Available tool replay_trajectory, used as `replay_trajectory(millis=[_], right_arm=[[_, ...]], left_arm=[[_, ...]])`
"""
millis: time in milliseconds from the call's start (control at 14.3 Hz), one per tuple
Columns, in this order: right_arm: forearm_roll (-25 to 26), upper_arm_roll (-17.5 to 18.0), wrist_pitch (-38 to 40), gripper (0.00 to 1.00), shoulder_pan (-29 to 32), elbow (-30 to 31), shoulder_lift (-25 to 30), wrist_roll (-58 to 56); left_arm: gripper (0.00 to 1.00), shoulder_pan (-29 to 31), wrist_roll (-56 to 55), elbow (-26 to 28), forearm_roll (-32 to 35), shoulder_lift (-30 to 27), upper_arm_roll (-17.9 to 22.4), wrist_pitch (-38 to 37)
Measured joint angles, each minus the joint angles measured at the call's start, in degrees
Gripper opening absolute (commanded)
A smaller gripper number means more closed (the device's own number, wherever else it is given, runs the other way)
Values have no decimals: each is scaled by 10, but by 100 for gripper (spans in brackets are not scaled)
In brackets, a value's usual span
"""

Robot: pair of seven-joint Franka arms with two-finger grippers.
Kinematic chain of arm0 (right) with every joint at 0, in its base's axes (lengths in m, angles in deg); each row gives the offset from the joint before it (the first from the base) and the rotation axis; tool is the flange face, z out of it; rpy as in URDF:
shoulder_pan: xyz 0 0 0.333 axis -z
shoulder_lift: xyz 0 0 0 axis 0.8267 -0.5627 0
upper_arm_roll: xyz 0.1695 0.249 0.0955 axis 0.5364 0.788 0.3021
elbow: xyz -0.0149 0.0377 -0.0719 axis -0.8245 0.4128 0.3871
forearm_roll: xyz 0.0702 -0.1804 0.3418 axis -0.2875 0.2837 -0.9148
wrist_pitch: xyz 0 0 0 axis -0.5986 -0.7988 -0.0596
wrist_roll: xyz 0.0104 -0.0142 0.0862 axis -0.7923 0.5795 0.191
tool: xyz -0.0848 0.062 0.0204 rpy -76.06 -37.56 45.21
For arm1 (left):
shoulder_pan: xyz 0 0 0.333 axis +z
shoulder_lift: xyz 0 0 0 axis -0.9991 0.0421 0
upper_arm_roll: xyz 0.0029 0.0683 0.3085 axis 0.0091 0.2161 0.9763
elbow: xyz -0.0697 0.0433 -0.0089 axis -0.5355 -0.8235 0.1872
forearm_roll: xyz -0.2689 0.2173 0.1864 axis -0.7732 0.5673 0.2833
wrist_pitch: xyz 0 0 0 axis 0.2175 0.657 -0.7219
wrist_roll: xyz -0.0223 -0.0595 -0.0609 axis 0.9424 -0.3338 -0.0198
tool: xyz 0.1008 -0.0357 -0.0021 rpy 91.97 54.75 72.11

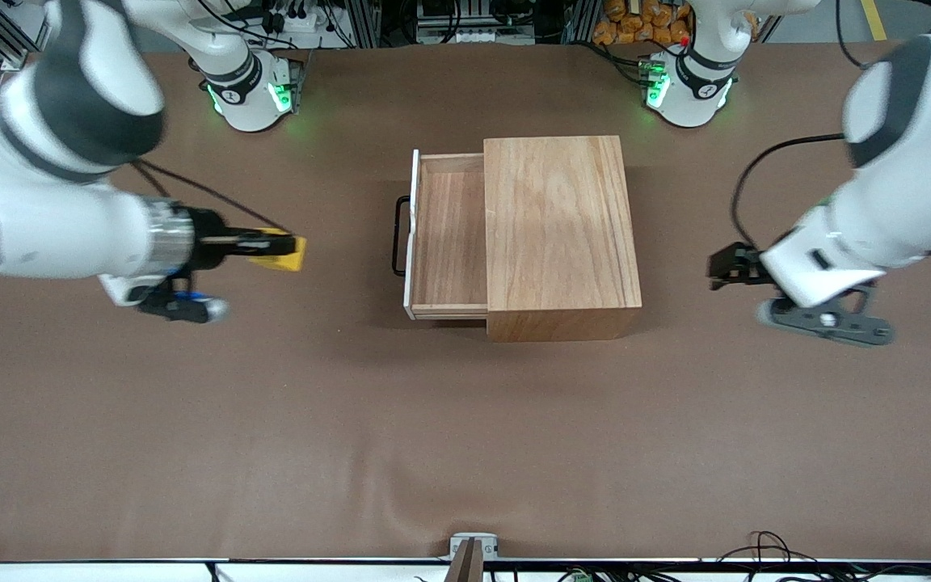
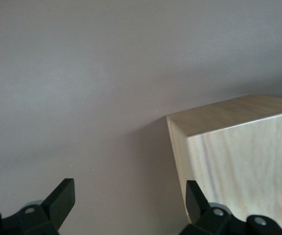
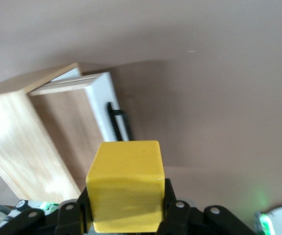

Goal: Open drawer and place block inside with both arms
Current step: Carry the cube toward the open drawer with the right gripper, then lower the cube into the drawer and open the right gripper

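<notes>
The light-wood cabinet (image 1: 562, 234) stands mid-table. Its drawer (image 1: 449, 238) is pulled out toward the right arm's end, empty, with a white front panel and a black wire handle (image 1: 398, 234). My right gripper (image 1: 284, 246) is shut on the yellow block (image 1: 281, 252), held above the table beside the drawer's front. In the right wrist view the block (image 3: 126, 183) sits between the fingers, with the open drawer (image 3: 70, 127) ahead of it. My left gripper (image 1: 720, 271) is open and empty beside the cabinet's closed end; its wrist view shows the cabinet's corner (image 2: 239, 161) close by.
The brown table mat (image 1: 465, 436) stretches wide toward the front camera. The green-lit arm bases (image 1: 251, 93) (image 1: 688, 89) stand along the table's edge farthest from the front camera. Cables lie at the front edge (image 1: 764, 550).
</notes>
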Motion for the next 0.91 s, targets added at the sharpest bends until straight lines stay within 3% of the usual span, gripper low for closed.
replay_trajectory(millis=[210, 629, 908], right_arm=[[14, -2, -65, 0, -94, 6, -34, 9], [69, -4, -133, 0, -194, 6, -116, 63], [88, -5, -154, 0, -214, 7, -142, 73]], left_arm=[[100, 29, 11, 14, -1, -44, 0, -42], [100, -1, 1, 176, -5, -229, 95, -45], [100, -1, 1, 205, 8, -253, 107, -37]])
